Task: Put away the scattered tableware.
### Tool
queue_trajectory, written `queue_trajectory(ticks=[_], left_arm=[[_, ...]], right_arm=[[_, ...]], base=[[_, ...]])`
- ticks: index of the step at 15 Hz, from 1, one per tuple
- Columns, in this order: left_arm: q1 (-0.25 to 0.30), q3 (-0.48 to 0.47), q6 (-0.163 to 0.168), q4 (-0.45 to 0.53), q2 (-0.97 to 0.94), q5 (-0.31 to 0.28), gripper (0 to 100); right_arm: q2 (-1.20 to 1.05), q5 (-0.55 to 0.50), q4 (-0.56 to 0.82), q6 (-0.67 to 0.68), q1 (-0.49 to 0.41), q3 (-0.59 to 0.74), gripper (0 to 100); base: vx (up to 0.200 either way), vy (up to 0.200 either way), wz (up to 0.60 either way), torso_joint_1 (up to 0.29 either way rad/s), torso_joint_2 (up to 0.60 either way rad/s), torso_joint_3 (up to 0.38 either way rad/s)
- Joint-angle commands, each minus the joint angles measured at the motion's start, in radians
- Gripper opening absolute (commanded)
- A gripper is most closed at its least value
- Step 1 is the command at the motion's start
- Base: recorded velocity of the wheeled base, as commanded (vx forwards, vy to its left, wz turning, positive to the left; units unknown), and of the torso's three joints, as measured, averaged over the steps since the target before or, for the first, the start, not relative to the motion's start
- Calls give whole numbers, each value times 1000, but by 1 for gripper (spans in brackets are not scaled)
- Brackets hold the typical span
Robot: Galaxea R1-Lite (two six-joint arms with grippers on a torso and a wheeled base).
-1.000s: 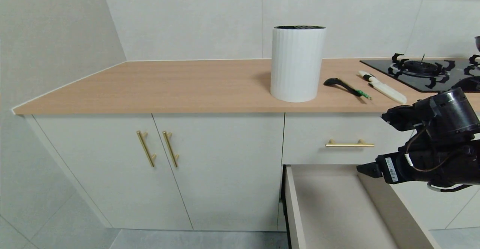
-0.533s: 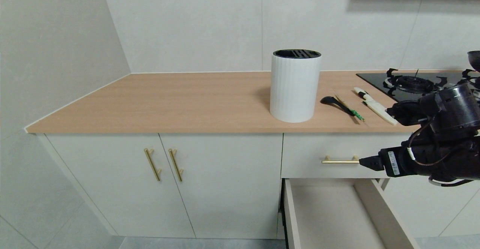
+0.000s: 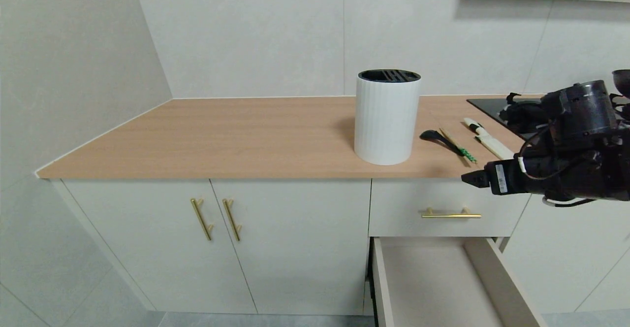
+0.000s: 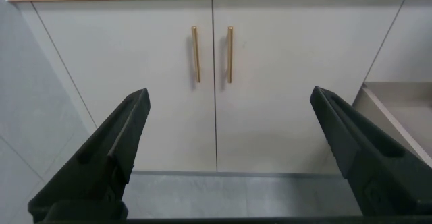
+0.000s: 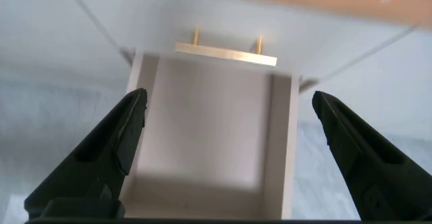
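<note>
On the wooden countertop point(image 3: 236, 135) lie a black spoon point(image 3: 435, 135), chopsticks with green ends point(image 3: 458, 147) and a white knife point(image 3: 488, 139), just right of a tall white ribbed holder point(image 3: 387, 117). My right gripper point(image 3: 470, 178) hovers in front of the counter's edge below the knife, above the pulled-out drawer point(image 3: 433, 287). In its wrist view the right gripper point(image 5: 228, 96) is open and empty over the drawer point(image 5: 209, 123). My left gripper point(image 4: 229, 96) is open and empty, facing the cabinet doors point(image 4: 270, 82).
A closed drawer with a gold handle point(image 3: 450, 213) sits above the open one. A black gas hob point(image 3: 492, 105) lies at the counter's right end, partly behind my right arm. Two cabinet doors with gold handles point(image 3: 216, 218) are at the lower left. Tiled walls close the corner.
The head camera tilted up, so the counter sits lower in the picture. My right arm has risen a little.
</note>
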Motion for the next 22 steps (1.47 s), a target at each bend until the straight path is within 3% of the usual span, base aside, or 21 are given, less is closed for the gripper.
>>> queue_trajectory(ticks=[1, 3, 10, 22], left_arm=[[0, 1, 0, 0, 0, 0, 100], [0, 0, 0, 0, 0, 0, 100], [0, 0, 0, 0, 0, 0, 100], [0, 1, 0, 0, 0, 0, 100]], right_arm=[[115, -8, -2, 28, -18, -104, 100], [154, -42, -67, 98, -22, -115, 100], [329, -49, -366, 98, -125, -107, 100], [350, -48, -400, 94, -130, -104, 100]], base=[[0, 0, 0, 0, 0, 0], [0, 0, 0, 0, 0, 0], [0, 0, 0, 0, 0, 0], [0, 0, 0, 0, 0, 0]])
